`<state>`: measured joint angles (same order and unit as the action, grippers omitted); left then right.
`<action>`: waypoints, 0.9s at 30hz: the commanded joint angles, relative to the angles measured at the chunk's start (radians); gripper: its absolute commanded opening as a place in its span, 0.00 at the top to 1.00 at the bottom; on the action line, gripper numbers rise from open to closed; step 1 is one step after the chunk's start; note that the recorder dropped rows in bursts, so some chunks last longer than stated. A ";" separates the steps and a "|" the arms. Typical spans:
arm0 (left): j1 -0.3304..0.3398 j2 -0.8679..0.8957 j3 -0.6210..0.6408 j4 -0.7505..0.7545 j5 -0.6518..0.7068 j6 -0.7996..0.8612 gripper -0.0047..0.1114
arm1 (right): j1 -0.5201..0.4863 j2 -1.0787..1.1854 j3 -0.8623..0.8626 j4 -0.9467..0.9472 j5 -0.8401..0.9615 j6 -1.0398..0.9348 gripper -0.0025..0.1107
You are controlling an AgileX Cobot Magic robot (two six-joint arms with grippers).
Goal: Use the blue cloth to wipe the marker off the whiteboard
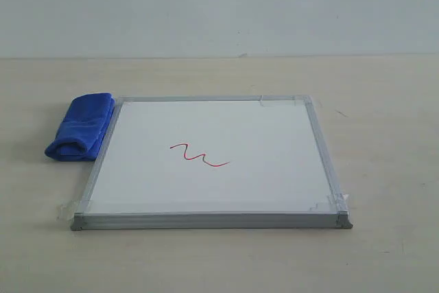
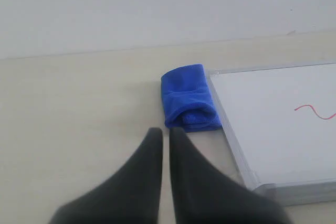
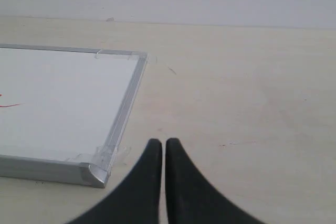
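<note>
Lying mid-left just beside the whiteboard [image 1: 260, 183], the blue cloth [image 1: 81, 127] sits handy for wiping the marker [image 1: 199, 155], while the left pincer [image 2: 165, 135] and right pincer [image 3: 164, 142] hang narrowed to a slit, empty.

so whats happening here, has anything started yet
Nothing is being handled yet. The whiteboard lies flat on the table with the red marker squiggle near its middle, unwiped. The blue cloth sits folded against the board's left frame. The left gripper and the right gripper both hang off the board, jaws together, holding nothing; the left one is nearer the cloth.
</note>
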<state>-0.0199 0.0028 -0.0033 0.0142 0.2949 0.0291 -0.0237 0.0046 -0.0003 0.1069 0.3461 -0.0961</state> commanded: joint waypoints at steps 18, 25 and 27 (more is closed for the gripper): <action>-0.002 -0.003 0.003 0.032 -0.020 0.048 0.92 | -0.006 -0.005 0.000 -0.009 -0.004 -0.007 0.98; -0.002 -0.003 0.003 0.036 -0.094 0.085 0.92 | -0.002 -0.005 0.000 -0.009 -0.005 -0.007 0.98; -0.002 -0.003 0.003 0.036 -0.101 0.085 0.92 | -0.002 -0.005 0.000 -0.009 -0.005 -0.007 0.98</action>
<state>-0.0199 0.0028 -0.0033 0.0450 0.2191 0.1052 -0.0237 0.0046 -0.0003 0.1069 0.3461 -0.0961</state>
